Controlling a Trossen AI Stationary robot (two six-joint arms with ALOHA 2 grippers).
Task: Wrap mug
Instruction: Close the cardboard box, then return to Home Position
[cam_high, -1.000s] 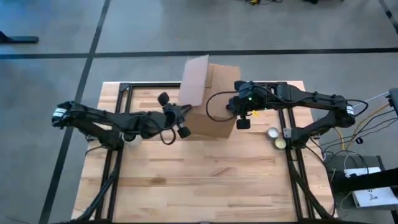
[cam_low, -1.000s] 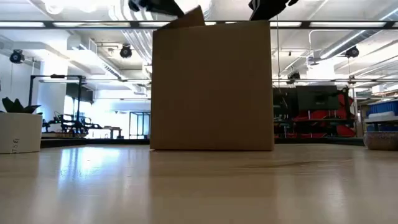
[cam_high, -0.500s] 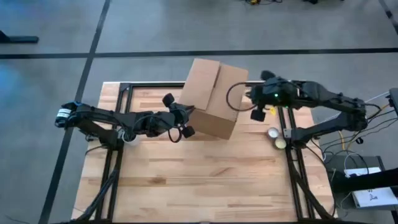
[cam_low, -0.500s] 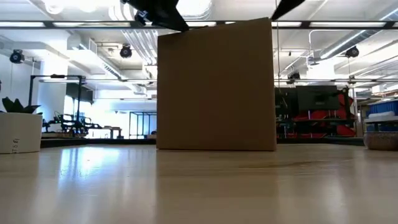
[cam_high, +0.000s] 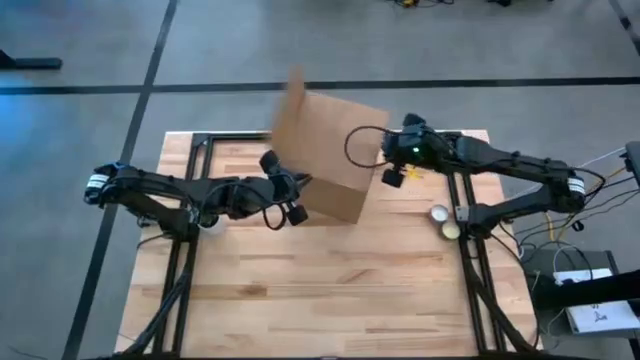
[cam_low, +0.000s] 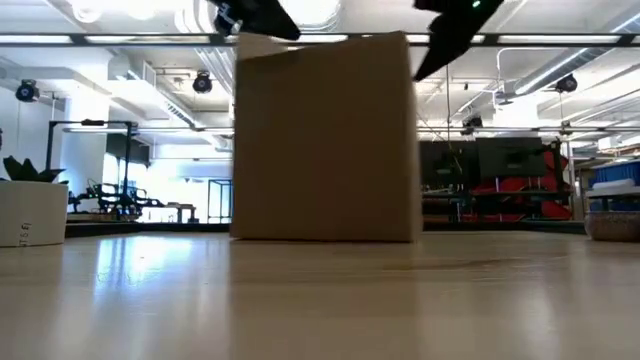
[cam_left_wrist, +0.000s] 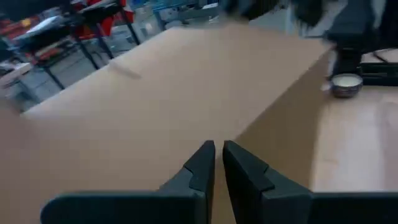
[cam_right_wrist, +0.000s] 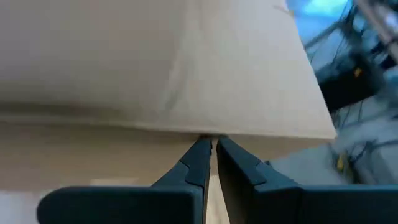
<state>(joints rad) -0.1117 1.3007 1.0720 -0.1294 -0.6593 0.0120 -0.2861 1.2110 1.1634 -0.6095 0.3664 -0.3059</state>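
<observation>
Pressing nearly closed fingers against the box's near-left edge, the left gripper (cam_high: 290, 200) has nothing in its grasp; the right gripper (cam_high: 392, 172), likewise narrowed, touches the far-right flap. Half a second ago the cardboard box (cam_high: 325, 150) sat further right; it has swung leftward. No mug visible, presumably inside

One cardboard box (cam_high: 325, 150) on the worktop (cam_high: 330, 280), two small round tins (cam_high: 444, 222) beside it, two pincers working.
</observation>
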